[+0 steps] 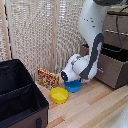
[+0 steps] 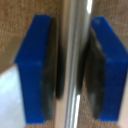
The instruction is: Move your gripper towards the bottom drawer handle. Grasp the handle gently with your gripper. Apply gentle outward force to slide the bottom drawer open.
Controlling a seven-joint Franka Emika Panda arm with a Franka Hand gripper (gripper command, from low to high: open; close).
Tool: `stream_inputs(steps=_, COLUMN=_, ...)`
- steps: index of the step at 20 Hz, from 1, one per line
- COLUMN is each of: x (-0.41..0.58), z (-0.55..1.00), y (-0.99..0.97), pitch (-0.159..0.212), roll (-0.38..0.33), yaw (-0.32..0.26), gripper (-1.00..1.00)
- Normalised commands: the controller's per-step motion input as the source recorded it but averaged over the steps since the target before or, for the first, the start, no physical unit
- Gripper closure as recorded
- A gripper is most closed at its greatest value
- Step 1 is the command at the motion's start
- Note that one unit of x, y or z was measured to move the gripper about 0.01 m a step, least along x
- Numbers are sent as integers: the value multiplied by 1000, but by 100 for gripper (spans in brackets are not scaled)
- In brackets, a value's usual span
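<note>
Two blue fingers of my gripper sit narrow on either side of the handle, pads just beside the silver bar or touching it; I cannot tell if they grip yet. Farther out, the exterior view shows a black box, a yellow bowl and a blue bowl, then the arm bent low against the bottom drawer, at the exterior view's right. I judge the grasp step done; next comes letting go of the handle.
</note>
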Motion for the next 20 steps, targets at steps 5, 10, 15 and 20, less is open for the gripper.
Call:
stream_inputs(steps=5, x=316, z=633, y=66, pitch=75, roll=-8, yaw=-40, gripper=-100)
stream_inputs(steps=10, x=157, z=597, y=163, pitch=42, roll=-16, yaw=-83, gripper=-100)
stream_inputs(steps=15, x=87, z=363, y=199, pitch=50, roll=73, yaw=-180, gripper=-100)
stream_inputs(steps=20, x=101, z=346, y=229, pitch=9, roll=57, yaw=-164, gripper=-100)
